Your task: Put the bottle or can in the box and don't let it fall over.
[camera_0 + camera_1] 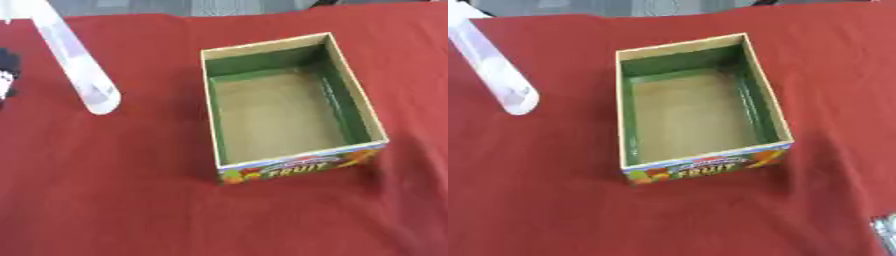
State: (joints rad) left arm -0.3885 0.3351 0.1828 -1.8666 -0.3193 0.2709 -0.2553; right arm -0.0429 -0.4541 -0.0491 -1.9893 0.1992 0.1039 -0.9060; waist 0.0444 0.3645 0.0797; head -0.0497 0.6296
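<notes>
A tall clear plastic bottle (pixel 80 67) stands on the red cloth at the upper left, and its top runs out of view. To its right lies an open cardboard box (pixel 354 90) with green inner walls, a bare brown floor and a "FRUIT" label on its near side; nothing is inside. A black and white part of my left hand (pixel 5 75) shows at the left edge, apart from the bottle. Only a silver bit of my right hand (pixel 884 231) shows, in the lower right corner of the right eye view.
The red cloth (pixel 114 200) covers the whole table. A grey floor strip (pixel 219 6) shows beyond the far edge.
</notes>
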